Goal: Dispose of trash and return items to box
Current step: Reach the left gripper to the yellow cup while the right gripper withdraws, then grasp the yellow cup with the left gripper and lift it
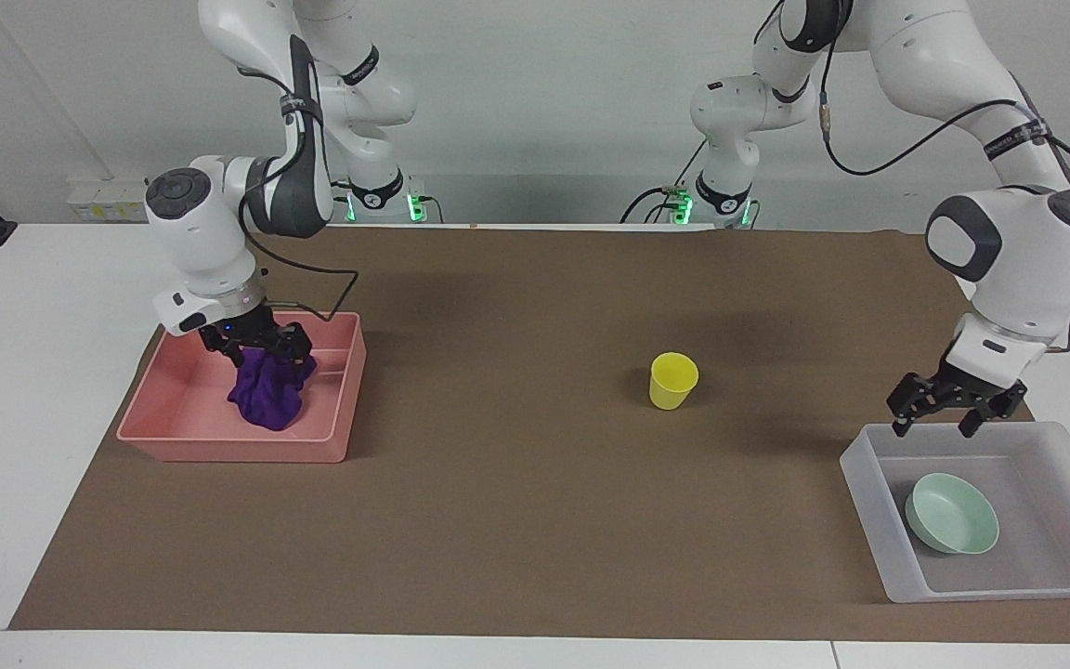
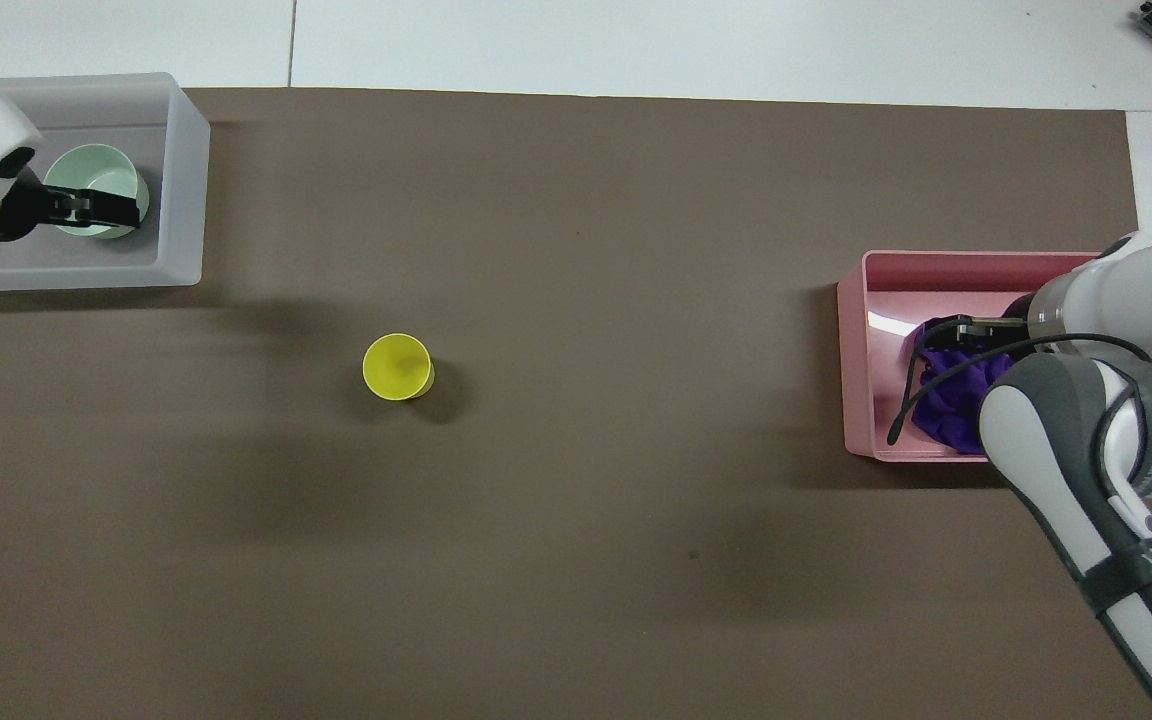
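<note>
The trash, a purple cloth wad (image 1: 267, 398) (image 2: 951, 408), lies in the pink tray (image 1: 228, 444) (image 2: 871, 290) at the right arm's end of the table. My right gripper (image 1: 258, 351) (image 2: 956, 330) hangs open just over the wad's top. The mint-green bowl (image 1: 953, 513) (image 2: 86, 175) rests in the translucent box (image 1: 860, 474) (image 2: 186, 180) at the left arm's end. My left gripper (image 1: 942, 418) (image 2: 101, 207) is open and holds nothing, raised above the box. The yellow cup (image 1: 673, 380) (image 2: 398, 367) stands upright on the brown mat, between tray and box.
A brown mat (image 1: 498, 520) covers most of the white table. The right arm's grey forearm (image 2: 1076, 470) hides part of the pink tray from above.
</note>
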Action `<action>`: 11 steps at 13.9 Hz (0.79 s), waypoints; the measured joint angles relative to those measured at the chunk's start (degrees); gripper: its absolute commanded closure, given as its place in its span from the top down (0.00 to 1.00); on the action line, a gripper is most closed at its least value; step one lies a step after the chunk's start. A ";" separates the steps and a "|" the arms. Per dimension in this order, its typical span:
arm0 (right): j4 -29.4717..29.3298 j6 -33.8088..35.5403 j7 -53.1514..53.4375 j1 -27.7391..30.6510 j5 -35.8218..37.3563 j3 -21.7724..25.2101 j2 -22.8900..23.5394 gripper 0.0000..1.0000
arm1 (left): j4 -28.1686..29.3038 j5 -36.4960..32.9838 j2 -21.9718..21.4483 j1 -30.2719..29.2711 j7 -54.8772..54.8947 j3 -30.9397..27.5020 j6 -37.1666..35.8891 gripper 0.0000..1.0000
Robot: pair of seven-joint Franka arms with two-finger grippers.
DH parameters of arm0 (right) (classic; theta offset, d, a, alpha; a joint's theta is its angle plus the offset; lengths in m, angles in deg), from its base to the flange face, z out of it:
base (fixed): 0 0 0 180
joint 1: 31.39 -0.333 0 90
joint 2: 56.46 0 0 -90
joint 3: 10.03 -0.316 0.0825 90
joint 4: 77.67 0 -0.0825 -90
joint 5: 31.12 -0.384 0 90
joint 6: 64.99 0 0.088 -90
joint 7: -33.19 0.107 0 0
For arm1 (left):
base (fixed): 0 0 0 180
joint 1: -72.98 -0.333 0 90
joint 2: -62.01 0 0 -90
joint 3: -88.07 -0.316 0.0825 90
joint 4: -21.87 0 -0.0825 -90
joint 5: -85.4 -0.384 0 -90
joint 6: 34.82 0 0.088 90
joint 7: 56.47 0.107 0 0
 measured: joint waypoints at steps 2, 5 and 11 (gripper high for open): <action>-2.12 4.56 2.83 -0.78 0.00 -0.08 -2.50 1.00 | 3.76 0.00 -3.67 4.27 -4.54 0.08 -1.94 1.00; -7.22 13.13 3.68 -0.98 -0.01 -0.09 -6.12 1.00 | 7.62 0.00 -5.30 11.10 -10.12 0.17 -1.29 1.00; -20.82 29.15 3.06 -0.94 -0.05 -0.11 -7.24 1.00 | 21.43 0.00 -8.01 18.54 -13.26 0.15 11.95 1.00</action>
